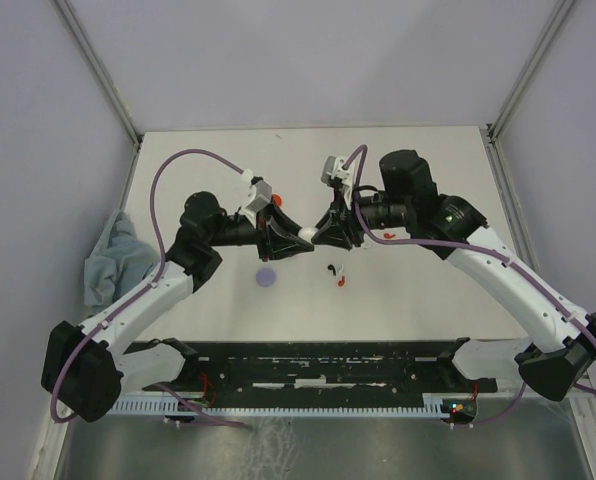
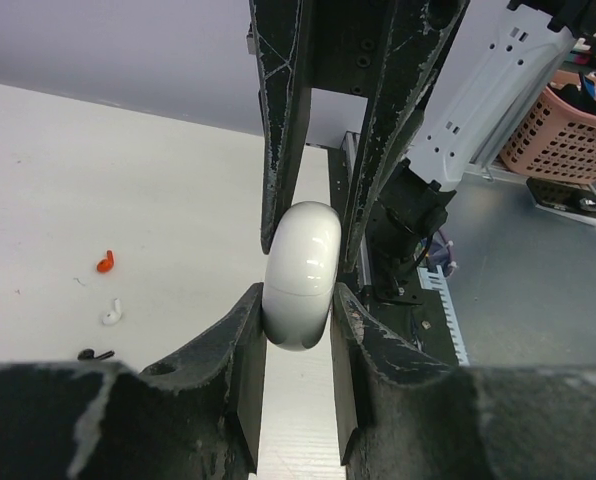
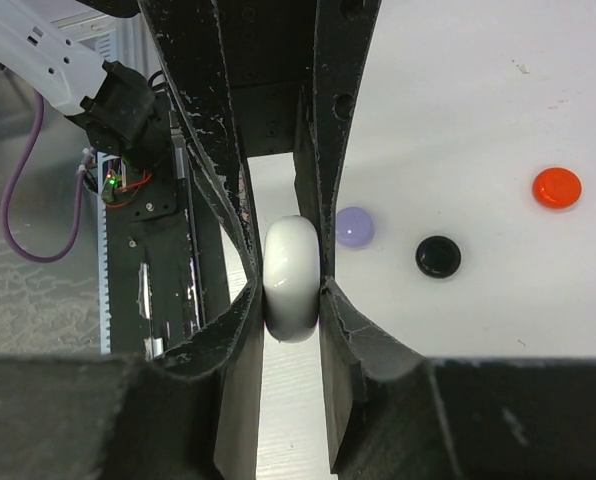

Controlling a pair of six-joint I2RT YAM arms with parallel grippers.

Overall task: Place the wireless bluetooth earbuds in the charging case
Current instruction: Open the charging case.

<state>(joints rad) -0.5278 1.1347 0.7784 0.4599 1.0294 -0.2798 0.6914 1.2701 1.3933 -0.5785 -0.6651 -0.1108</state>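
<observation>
The white charging case (image 1: 307, 239) hangs above the middle of the table, pinched from both sides. My left gripper (image 1: 300, 241) is shut on one end of it and my right gripper (image 1: 316, 237) on the other. In the left wrist view the charging case (image 2: 301, 275) sits between my left gripper (image 2: 298, 300) below and the other arm's fingers (image 2: 283, 150) above; a seam shows and the lid looks closed. The right wrist view shows the case (image 3: 292, 275) inside my right gripper (image 3: 291, 290). Loose earbuds lie on the table: red (image 2: 104, 262), white (image 2: 112, 314) and black (image 2: 95, 353).
A lavender disc (image 3: 355, 227), a black disc (image 3: 438, 257) and a red disc (image 3: 557, 187) lie on the table beyond the case. A grey-blue cloth (image 1: 113, 255) is bunched at the table's left edge. A pink basket (image 2: 568, 130) stands off the table.
</observation>
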